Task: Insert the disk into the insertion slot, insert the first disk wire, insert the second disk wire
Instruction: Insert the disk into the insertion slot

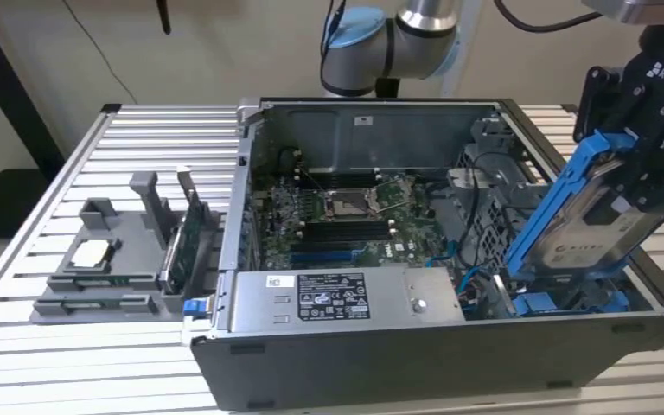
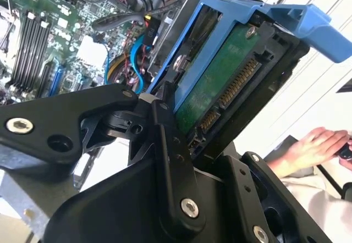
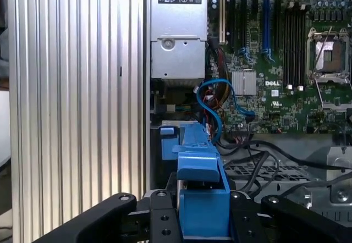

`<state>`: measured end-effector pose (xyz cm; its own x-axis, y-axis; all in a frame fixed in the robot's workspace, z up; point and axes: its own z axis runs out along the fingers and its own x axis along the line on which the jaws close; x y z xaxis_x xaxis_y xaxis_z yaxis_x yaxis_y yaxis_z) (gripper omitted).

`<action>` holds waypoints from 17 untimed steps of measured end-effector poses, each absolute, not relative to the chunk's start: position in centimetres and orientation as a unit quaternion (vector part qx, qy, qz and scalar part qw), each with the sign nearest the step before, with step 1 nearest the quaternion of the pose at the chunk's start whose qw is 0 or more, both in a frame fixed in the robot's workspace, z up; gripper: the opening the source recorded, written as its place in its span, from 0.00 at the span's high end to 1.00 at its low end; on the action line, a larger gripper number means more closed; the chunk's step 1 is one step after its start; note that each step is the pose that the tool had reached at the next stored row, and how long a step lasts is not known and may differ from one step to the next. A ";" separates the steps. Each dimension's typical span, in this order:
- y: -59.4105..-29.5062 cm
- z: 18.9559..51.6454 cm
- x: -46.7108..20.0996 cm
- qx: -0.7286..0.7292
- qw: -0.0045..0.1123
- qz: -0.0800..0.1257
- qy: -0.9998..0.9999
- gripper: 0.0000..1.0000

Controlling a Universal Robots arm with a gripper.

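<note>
While the gripper (image 1: 638, 183) clamps the tilted disk (image 1: 587, 235) over the insertion slot (image 1: 563, 303) (step one), seating probably needs levelling.

Ribbed metal table (image 1: 79, 363) stands before a pale wall (image 1: 228, 43).

Your end effector (image 1: 638, 164) is matte black with white lettering on its housing, and its linked fingers (image 2: 170, 160) are pinned with silver screws (image 2: 188, 207). Behind the computer case, the arm (image 1: 396, 52) is a silver tube and grey joint with a pale blue cap (image 1: 349, 30). A black cable (image 1: 534, 26) runs beside it.
</note>
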<state>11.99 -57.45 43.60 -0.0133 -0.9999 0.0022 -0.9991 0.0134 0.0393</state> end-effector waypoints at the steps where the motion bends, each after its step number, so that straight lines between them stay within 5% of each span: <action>1: -57.4 43.5 12.0 0.702 0.015 -0.013 -0.712 0.67; 17: -57.4 42.9 12.0 0.702 0.014 -0.014 -0.712 0.67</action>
